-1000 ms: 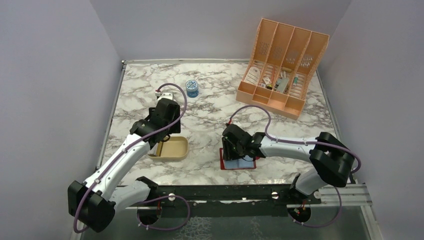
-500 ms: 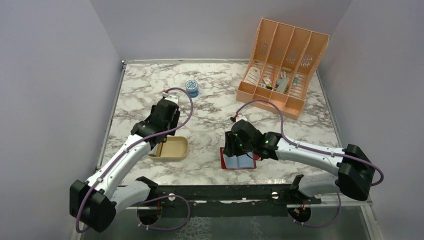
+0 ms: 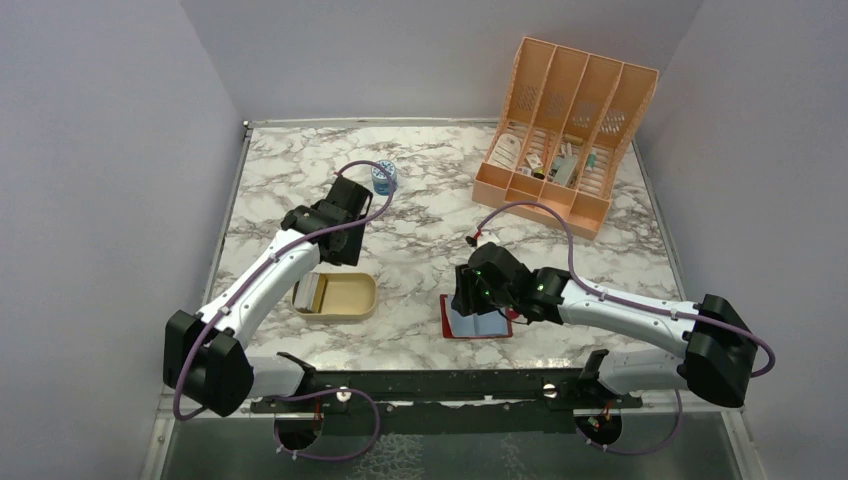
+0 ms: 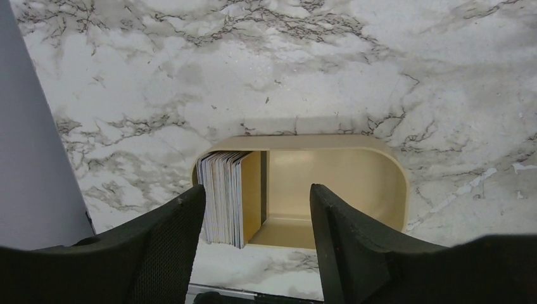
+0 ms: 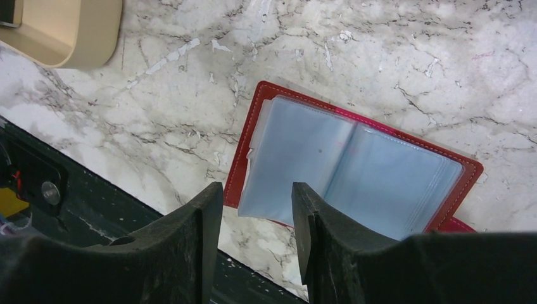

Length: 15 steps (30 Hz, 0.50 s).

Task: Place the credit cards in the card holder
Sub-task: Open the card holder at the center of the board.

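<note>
tan tray (image 3: 351,294), peach organizer (image 3: 566,108), sm. blue jar (image 3: 384,181)

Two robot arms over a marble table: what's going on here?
The left gripper hangs open above a tan tray, where the credit cards stand stacked at one end. The right gripper hangs open over the red card holder, which lies opened flat. Neither holds anything, and no card is visibly in the holder yet.

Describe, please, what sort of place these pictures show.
Probably a robot test cell in a lab: plain lilac panel walls enclose a marble-patterned tabletop, and two white-and-black robot arms, left and right, are bolted at its near edge.
</note>
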Tool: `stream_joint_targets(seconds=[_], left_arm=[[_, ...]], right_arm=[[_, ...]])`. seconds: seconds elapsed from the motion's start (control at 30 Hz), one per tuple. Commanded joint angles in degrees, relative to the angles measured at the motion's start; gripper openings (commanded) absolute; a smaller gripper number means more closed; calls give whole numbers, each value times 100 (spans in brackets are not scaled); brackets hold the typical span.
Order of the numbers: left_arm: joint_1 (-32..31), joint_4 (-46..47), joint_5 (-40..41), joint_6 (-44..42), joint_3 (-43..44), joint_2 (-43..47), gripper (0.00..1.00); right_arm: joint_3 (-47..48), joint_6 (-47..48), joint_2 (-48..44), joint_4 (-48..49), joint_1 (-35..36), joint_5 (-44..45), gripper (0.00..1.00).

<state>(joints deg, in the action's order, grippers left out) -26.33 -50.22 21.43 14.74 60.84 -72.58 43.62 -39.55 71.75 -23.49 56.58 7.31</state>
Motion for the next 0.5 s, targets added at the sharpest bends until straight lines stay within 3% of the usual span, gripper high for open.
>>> stream_joint_targets(seconds=[0.0,0.2,0.47], left_arm=[[123,-419,274,195,239,-517,64],[357,98,-508,119,-92,-391,62],[777,-57,-78,16,-10,-393,63]], right_arm=[[-101,72,-149,185,25,121,45],[46,-271,-91,391,28,-187,45],[98,-911,336,1156,22,-577,46]])
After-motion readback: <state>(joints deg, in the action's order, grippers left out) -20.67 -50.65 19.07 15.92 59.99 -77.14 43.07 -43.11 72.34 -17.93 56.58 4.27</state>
